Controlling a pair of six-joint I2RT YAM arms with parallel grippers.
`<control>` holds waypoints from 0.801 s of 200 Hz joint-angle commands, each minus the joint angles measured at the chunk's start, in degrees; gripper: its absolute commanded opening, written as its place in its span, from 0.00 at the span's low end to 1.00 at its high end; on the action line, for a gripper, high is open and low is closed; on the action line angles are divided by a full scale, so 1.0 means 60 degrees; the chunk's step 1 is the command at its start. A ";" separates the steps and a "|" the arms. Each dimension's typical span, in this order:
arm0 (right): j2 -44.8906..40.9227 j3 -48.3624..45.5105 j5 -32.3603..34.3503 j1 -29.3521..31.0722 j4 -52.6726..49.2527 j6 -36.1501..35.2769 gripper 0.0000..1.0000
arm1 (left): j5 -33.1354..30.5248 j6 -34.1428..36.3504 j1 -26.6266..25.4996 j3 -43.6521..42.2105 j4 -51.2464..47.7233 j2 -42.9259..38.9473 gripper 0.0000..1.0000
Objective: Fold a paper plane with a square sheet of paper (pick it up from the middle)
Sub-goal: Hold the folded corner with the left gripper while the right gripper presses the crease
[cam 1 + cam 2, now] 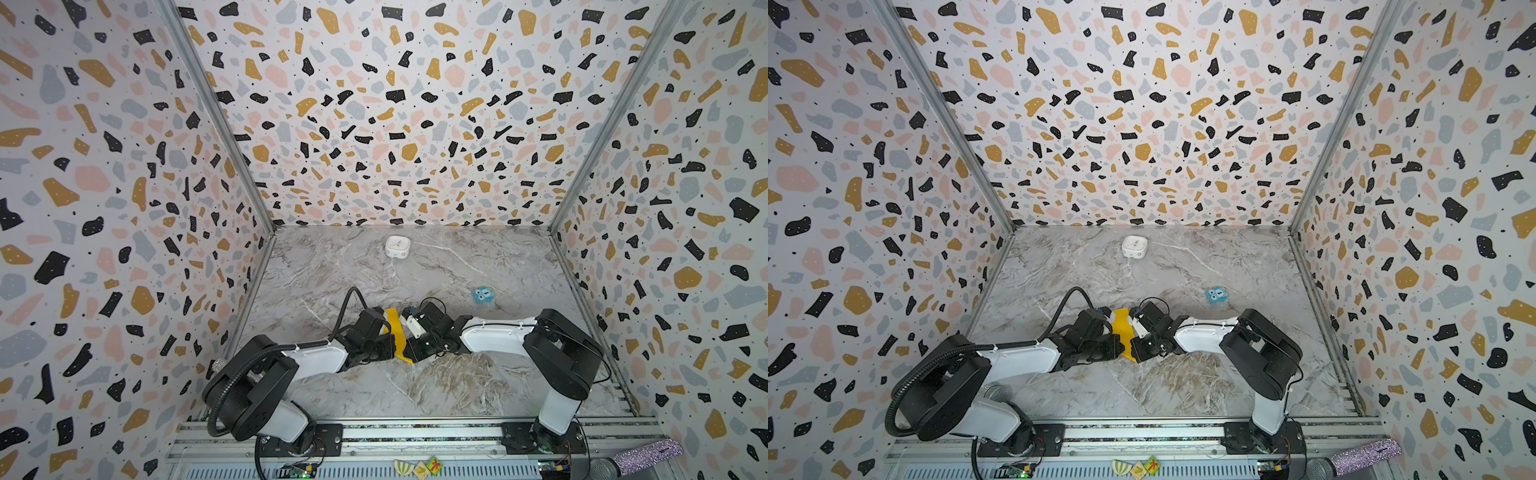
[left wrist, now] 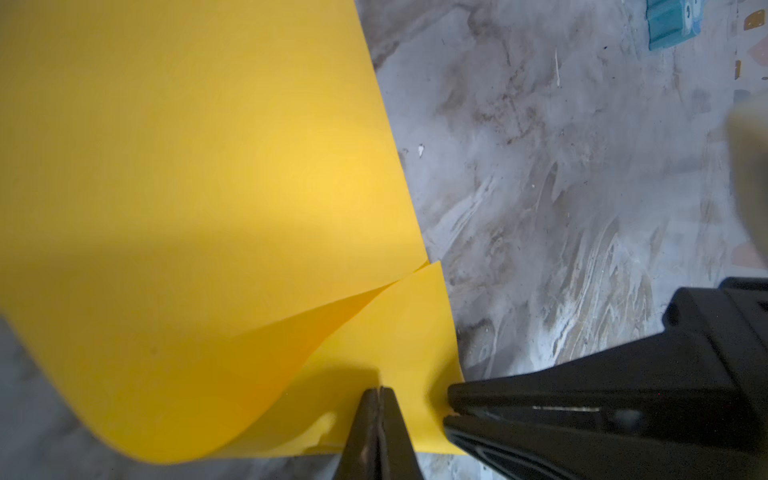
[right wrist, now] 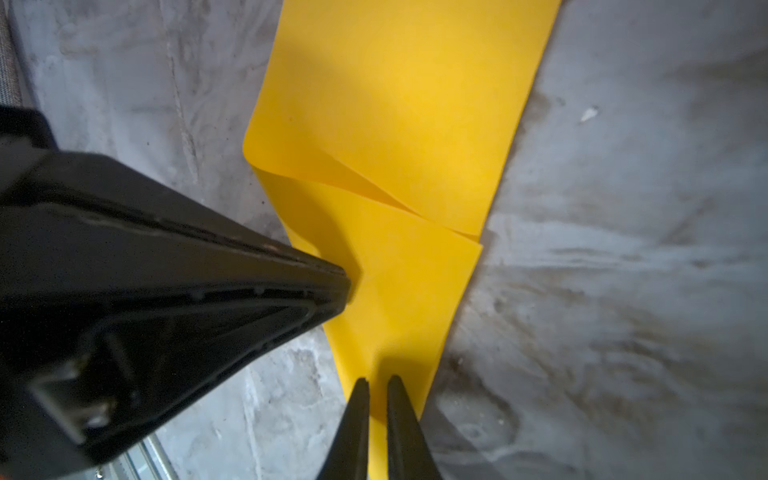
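Near the middle of the grey marble-patterned desk [image 1: 436, 386], a little toward its front edge, lies a thin bright yellow-orange sheet of paper [image 1: 394, 319] [image 3: 395, 104]. It is partly folded, with one flap curling loosely over another layer. Both robot arms meet over it.

The left gripper [image 2: 379, 390] has its fingers pressed tight together, tips resting on the paper. The right gripper [image 3: 376, 380], close beside it, is all but closed, and yellow shows through the thin slit. I cannot tell whether either one pinches a layer.

A small blue cube with eyes [image 1: 482, 296] sits well apart, toward the right edge. A white rounded box [image 1: 397, 246] stands near the back edge.
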 commanded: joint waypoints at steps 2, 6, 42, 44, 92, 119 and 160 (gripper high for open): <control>0.0256 -0.0261 0.0036 -0.0021 -0.0510 0.0049 0.13 | -0.1108 0.0211 0.0070 0.0092 -0.0578 -0.0176 0.05; 0.0257 -0.0268 0.0051 -0.0023 -0.0514 0.0051 0.13 | -0.1185 0.0204 0.0089 0.0089 -0.0651 -0.0202 0.05; 0.0266 -0.0241 0.0085 -0.0051 -0.0600 0.0046 0.13 | -0.1607 0.0229 0.0166 0.0071 -0.1109 -0.0408 0.04; 0.0259 -0.0240 0.0091 -0.0055 -0.0608 0.0045 0.13 | -0.1630 0.0227 0.0166 0.0070 -0.1127 -0.0402 0.04; 0.0324 -0.0226 0.0151 -0.0049 -0.0674 0.0050 0.13 | -0.2119 0.0108 0.0189 0.0063 -0.1605 -0.0612 0.03; 0.0389 -0.0201 0.0184 -0.0051 -0.0719 0.0053 0.14 | -0.2442 0.0066 0.0210 0.0188 -0.1895 -0.0624 0.02; 0.0433 -0.0207 0.0249 -0.0052 -0.0770 0.0035 0.14 | -0.2692 -0.0002 0.0305 0.0329 -0.2175 -0.0688 0.01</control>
